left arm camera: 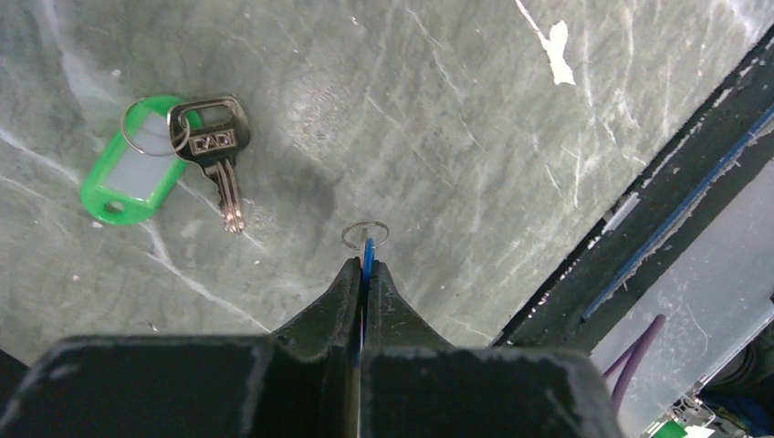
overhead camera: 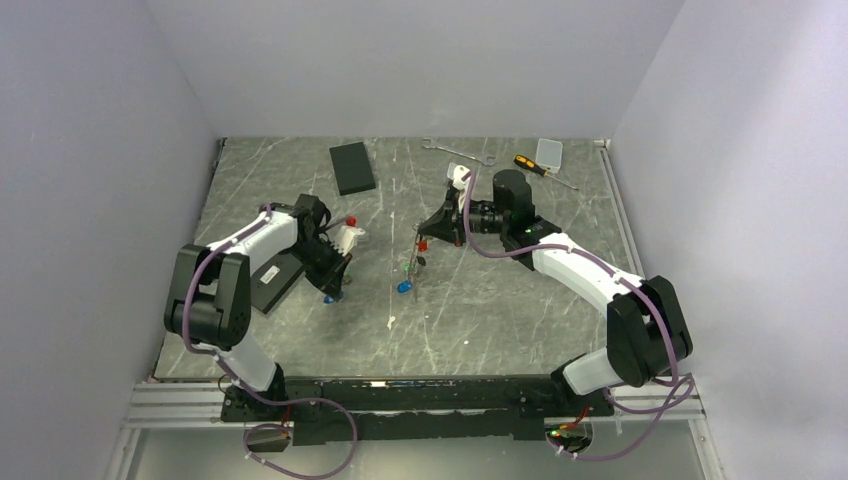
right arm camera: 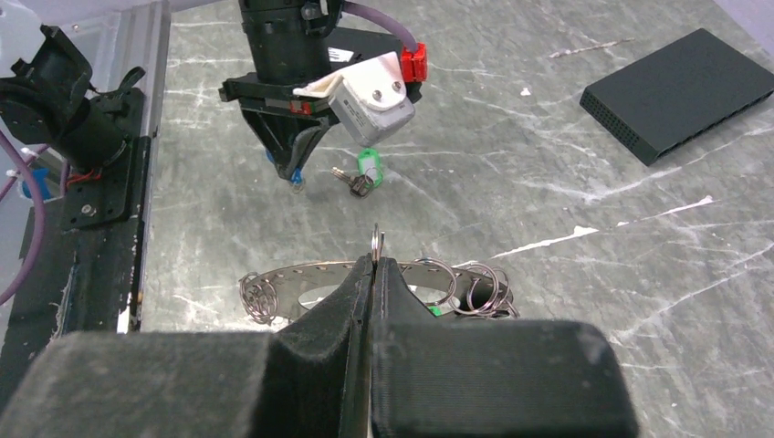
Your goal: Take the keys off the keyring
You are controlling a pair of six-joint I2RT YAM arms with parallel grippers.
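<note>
Keyring [overhead camera: 416,255] hangs over mid-table in the top view, pinched by the right gripper [overhead camera: 428,236], with red, green and blue tags of the keys [overhead camera: 404,278] dangling from it, so several look left to take off. The left gripper [overhead camera: 335,283] is well apart from it, low over the table [overhead camera: 500,320], with a blue tag [overhead camera: 333,296] at its tip. A black box [overhead camera: 352,167], a wrench [overhead camera: 455,152] and a screwdriver [overhead camera: 535,168] lie far back, out of the way, and a second box [overhead camera: 272,283] sits under the left arm. From the left wrist, the fingers are pressed together on the blue tag [left arm camera: 367,260], its small split ring [left arm camera: 365,234] poking out free of the big ring; I cannot tell whether a key hangs on it. A green-tagged key [left arm camera: 151,169] lies loose on the table nearby, so that one is done. From the right wrist, the jaws are clamped on the keyring's [right arm camera: 310,272] thin edge, and a crowd of small split rings [right arm camera: 484,292] threaded along it is likely the main nuisance for the next removal.
</note>
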